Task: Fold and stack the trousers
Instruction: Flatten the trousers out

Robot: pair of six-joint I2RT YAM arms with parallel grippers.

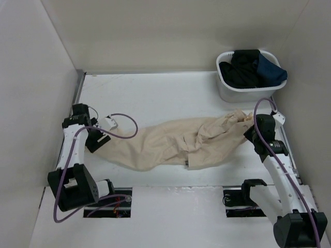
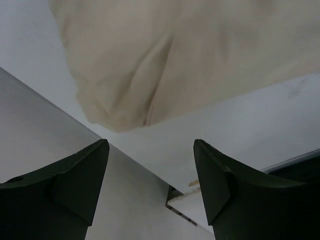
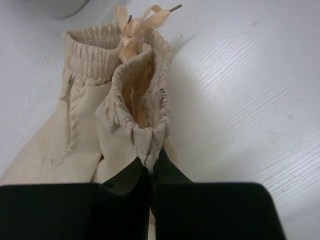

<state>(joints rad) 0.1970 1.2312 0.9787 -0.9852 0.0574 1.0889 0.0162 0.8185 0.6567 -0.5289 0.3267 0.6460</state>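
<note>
The beige trousers (image 1: 176,142) lie stretched across the middle of the table, leg ends at the left, gathered waistband at the right. A small dark label (image 1: 186,164) shows near their front edge. My right gripper (image 1: 252,126) is shut on the waistband (image 3: 145,100), which bunches up between its fingers, with the drawstring (image 3: 145,17) beyond it. My left gripper (image 1: 98,135) is open and empty, just off the leg end (image 2: 125,100); its fingers (image 2: 80,170) stand wide apart over the bare table.
A white basket (image 1: 243,92) at the back right holds a black garment (image 1: 243,70) and a navy blue garment (image 1: 270,70). White walls enclose the table on the left, back and right. A metal rail (image 1: 78,88) runs along the left edge.
</note>
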